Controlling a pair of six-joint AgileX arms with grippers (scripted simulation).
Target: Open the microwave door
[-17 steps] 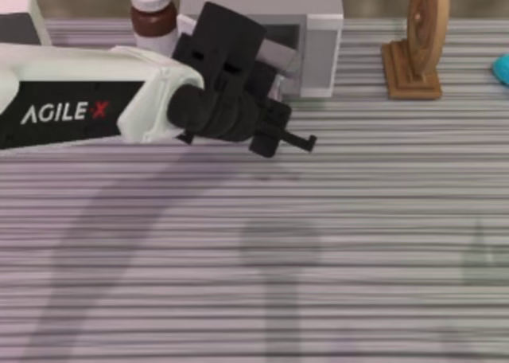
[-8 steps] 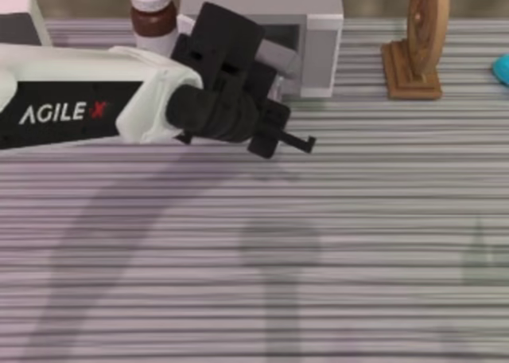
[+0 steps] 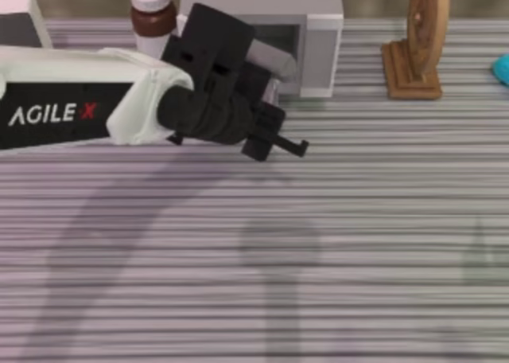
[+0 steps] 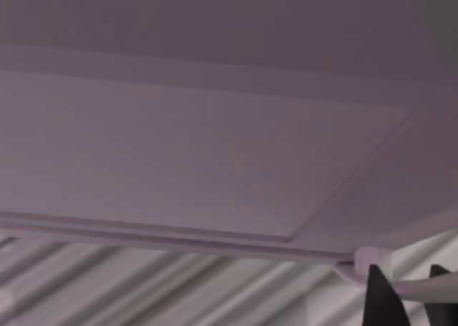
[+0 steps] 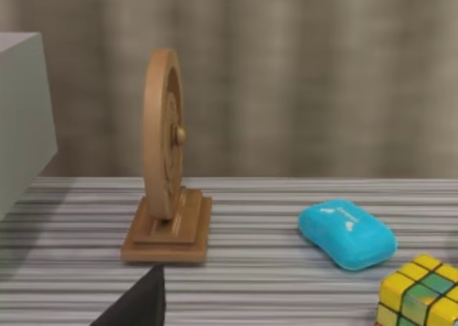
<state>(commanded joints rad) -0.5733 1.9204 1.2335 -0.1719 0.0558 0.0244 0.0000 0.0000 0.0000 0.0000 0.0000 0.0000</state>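
At the tabletop's far edge stands the microwave (image 3: 262,13), rigid and heavy. Its microwave door (image 4: 179,154), a stiff hinged panel ajar at front, is best taken at the thin handle bar (image 4: 372,258), where the left gripper (image 4: 404,297) jaws sit narrow around it

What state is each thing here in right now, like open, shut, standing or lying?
microwave door: swung partly open.
microwave: upright at the table's far edge.
left tool: at the door's handle, fingers either side of the bar.
brown bottle: upright, white cap on.
wooden wheel: standing on its base.
blue soap: lying flat.
colour cube: scrambled.
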